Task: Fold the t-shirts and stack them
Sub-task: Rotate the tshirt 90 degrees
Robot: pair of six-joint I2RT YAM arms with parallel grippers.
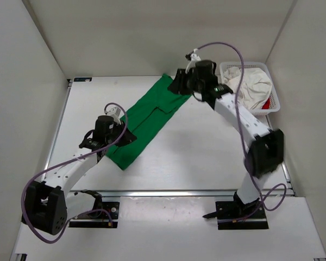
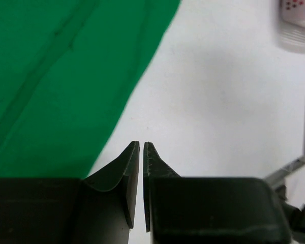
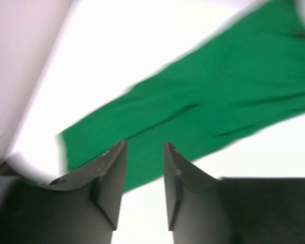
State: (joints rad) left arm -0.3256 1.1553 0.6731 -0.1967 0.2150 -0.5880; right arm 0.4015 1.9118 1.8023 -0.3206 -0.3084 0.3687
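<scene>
hovering just beside the lower left end of the green t-shirt (image 1: 149,117), my left gripper (image 2: 141,145) has its jaws all but pressed together, nothing between them. my right gripper (image 3: 145,147) hangs over the shirt's upper end, jaws spread and empty. the shirt lies as a diagonal strip on the table (image 1: 206,152). the white t-shirt (image 1: 252,87) and red t-shirt (image 1: 266,103) sit in the mesh basket (image 1: 247,65), upper right.

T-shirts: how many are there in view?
3. A green one lies spread on the table, a white one is heaped in the basket, and a red one peeks from under it. More may be hidden beneath.
</scene>
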